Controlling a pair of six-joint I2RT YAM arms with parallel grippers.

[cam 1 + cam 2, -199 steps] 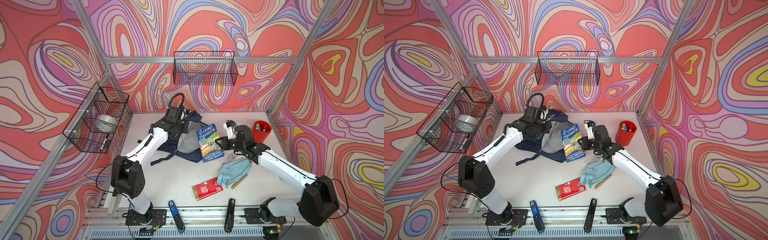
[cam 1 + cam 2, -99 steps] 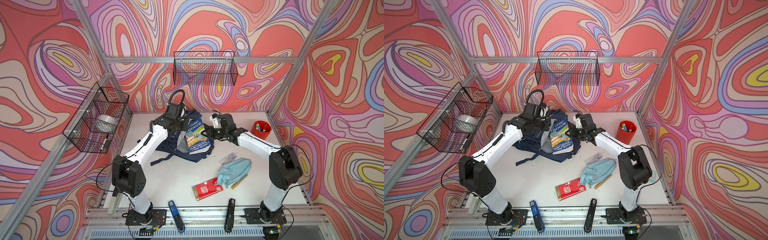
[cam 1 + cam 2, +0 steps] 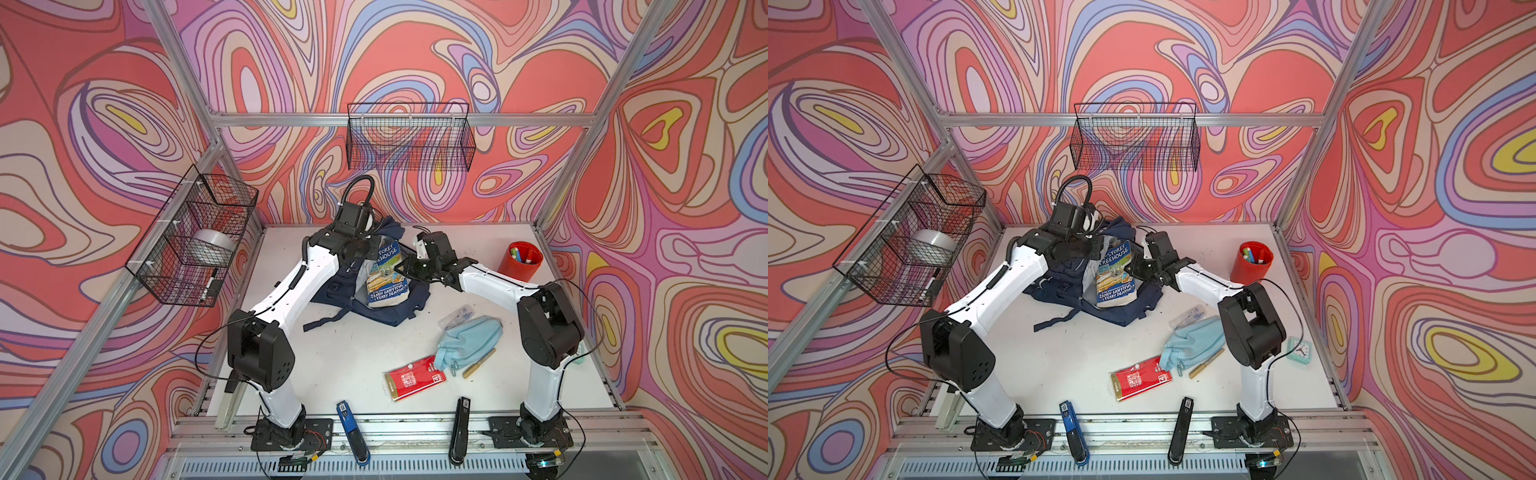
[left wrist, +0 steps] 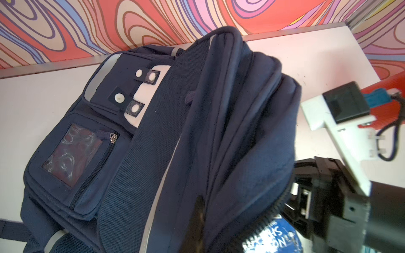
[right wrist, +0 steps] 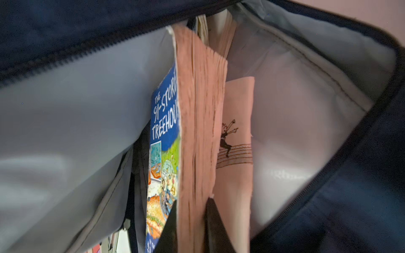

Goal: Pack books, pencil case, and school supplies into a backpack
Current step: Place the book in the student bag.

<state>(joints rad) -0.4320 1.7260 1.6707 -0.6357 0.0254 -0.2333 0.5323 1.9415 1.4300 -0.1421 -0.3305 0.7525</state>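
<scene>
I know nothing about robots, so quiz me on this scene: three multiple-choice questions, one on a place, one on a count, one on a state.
1. Where is the pencil case?
A) in the red cup
B) in a wall basket
C) on the table, beside the red packet

2. How many staplers lie along the front edge?
A) two
B) one
C) four

3. What state is the blue book in?
A) flat on the table
B) gripped by the right gripper, partly inside the backpack
C) zipped away out of sight

Answers:
1 C: it lies on the tabletop.
2 A: one is blue, one black.
3 B: the jaws pinch its pages at the bag's open mouth.
</scene>
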